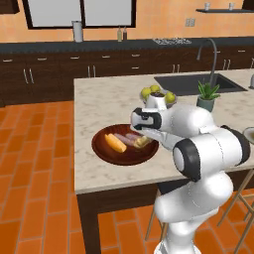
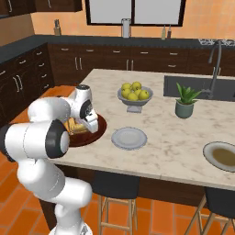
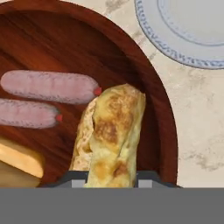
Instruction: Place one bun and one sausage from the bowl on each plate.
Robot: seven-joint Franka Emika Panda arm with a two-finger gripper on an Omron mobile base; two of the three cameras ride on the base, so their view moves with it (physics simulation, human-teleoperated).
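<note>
White hand with dark two-finger gripper [image 2: 81, 123] reaches down into the wide dark reddish-brown wooden bowl [image 2: 97, 134]; fingertips hidden among golden-brown baked buns [image 2: 76, 126]. Beyond the fingers: round grey plate [image 2: 129, 137], then grey pedestal bowl of green apples [image 2: 134, 98].

A kitchen: island sink [image 1: 191, 83], dark cabinets [image 1: 49, 69], stove [image 1: 171, 41]

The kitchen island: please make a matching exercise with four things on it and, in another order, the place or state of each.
Things:
1. bun
2. two sausages
3. grey plate
4. potted plant

Places or states:
A. beside the sink
B. bare, just right of the wooden bowl
C. side by side in the wooden bowl, untouched
D. between the fingertips of the gripper, in the wooden bowl

Pairs: 1-D, 2-C, 3-B, 4-A
</note>
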